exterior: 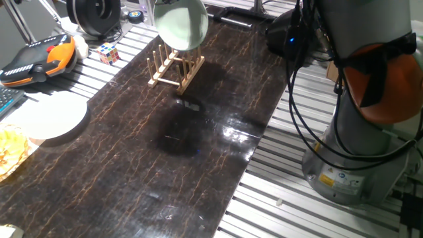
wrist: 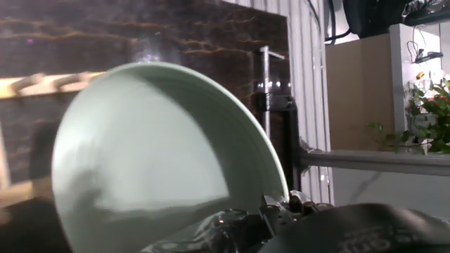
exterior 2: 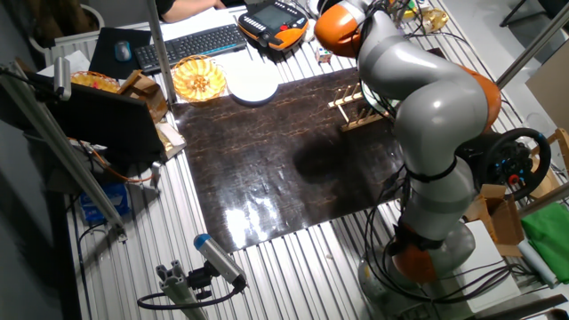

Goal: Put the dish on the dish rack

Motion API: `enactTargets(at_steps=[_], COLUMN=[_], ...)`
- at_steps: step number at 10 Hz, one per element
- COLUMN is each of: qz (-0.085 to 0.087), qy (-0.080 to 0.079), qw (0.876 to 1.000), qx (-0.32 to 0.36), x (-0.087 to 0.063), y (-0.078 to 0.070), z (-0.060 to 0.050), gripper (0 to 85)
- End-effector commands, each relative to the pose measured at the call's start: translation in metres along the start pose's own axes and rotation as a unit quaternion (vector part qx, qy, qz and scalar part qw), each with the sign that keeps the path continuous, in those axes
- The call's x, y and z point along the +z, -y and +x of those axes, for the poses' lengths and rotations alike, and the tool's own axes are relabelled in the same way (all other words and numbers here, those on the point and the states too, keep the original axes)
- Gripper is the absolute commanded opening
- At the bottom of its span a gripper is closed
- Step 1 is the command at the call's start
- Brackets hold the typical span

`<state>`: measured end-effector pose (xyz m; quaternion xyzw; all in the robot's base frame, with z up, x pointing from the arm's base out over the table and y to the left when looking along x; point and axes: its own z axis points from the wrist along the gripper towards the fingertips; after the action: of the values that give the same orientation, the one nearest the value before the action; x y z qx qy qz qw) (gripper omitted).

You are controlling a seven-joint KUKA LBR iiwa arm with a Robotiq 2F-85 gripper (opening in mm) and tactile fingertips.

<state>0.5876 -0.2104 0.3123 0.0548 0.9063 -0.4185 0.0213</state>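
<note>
The pale mint-green dish (exterior: 182, 23) hangs tilted on edge in the air, just above the far end of the light wooden dish rack (exterior: 175, 66), apart from its pegs. In the hand view the dish (wrist: 162, 161) fills the lower left of the frame. My gripper (wrist: 271, 214) is shut on its lower rim at the bottom of that view. The rack's rail and pegs (wrist: 42, 83) show blurred behind the dish at the left. In the other fixed view my arm hides the dish, and only part of the rack (exterior 2: 356, 111) shows.
A flat white plate (exterior: 46, 116) lies at the left edge of the dark mat (exterior: 198, 172). A Rubik's cube (exterior: 109, 53) and an orange teach pendant (exterior: 39, 59) sit beyond it, and a basket of snacks (exterior 2: 198, 78) beside it. A dark shadow (exterior: 192, 104) lies in front of the rack. The robot base (exterior: 357, 152) stands at the right.
</note>
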Motion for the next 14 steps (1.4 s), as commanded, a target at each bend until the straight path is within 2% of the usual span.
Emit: enactTargets(at_steps=[1,4,9,14], qz=[0.000,0.002,0.005,0.008], qy=[-0.001,-0.006,-0.006,-0.008], qw=[1.000,1.000,1.000,1.000], qx=[0.000,0.002,0.001,0.001], x=[0.001,0.006,0.014,0.011], y=[-0.001,-0.011,-0.027,-0.035], z=[-0.001,-0.007,-0.015,-0.015], gripper=[2.0,2.0,2.0,2.0])
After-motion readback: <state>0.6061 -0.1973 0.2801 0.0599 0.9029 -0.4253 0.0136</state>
